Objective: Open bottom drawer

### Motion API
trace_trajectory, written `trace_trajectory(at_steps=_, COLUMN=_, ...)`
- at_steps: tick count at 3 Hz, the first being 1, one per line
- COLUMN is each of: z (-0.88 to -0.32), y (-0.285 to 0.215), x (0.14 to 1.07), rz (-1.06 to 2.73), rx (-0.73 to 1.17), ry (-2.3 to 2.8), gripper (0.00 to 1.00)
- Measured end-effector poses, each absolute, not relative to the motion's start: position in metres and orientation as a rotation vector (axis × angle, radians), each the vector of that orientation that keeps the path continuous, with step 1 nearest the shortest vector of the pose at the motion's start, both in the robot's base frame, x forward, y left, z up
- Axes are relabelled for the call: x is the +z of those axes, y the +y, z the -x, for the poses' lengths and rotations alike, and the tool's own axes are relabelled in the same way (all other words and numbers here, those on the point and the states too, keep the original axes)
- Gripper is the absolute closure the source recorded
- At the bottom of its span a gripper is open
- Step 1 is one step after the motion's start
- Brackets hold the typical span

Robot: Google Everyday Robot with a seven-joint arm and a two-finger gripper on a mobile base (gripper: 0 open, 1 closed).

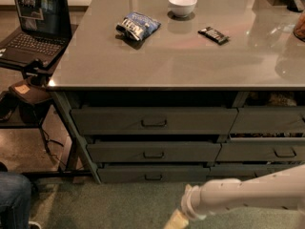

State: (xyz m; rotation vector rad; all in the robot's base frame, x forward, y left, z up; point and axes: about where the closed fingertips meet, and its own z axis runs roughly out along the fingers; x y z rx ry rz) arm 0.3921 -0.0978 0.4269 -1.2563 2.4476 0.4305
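Facing the drawer side of a grey table (190,66). Under its top, the left stack holds three wide drawers: the top drawer (114,120), the middle drawer (119,152), and the thin-fronted bottom drawer (124,174), lowest under the table, with a small centre handle (153,177). Dark gaps show above each front, but the contents of these drawers cannot be seen. Under the table's right end, the neighbouring stack (269,121) has cluttered items in the shadow above its upper front; what they are cannot be told. The gripper (176,219) hangs below and in front of the table, right of the handle and apart from it, cut by the frame edge. Whether it is open or closed cannot be told. Its white arm (248,194) enters from the right. On the table lie a bowl (182,5), a chip bag (138,26) and a dark bar (213,35). Left of the table stands an open laptop (35,25).
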Motion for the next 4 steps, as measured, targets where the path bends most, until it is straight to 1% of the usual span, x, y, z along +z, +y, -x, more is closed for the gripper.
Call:
trace_trajectory(at_steps=1, z=-0.343, y=-0.123, x=0.36, rz=1.229, rx=0.416, ry=2.612, gripper=0.0)
trace_trajectory(at_steps=2, z=-0.355, y=-0.132, x=0.347, rz=1.236, rx=0.353, ry=2.613, gripper=0.0)
trace_trajectory(at_steps=3, z=-0.356, y=-0.108, x=0.336, rz=1.346, rx=0.449, ry=2.529, gripper=0.0)
trace_trajectory(at_steps=4, z=-0.347, y=-0.065, x=0.303, rz=1.504, rx=0.636, ry=2.368, gripper=0.0)
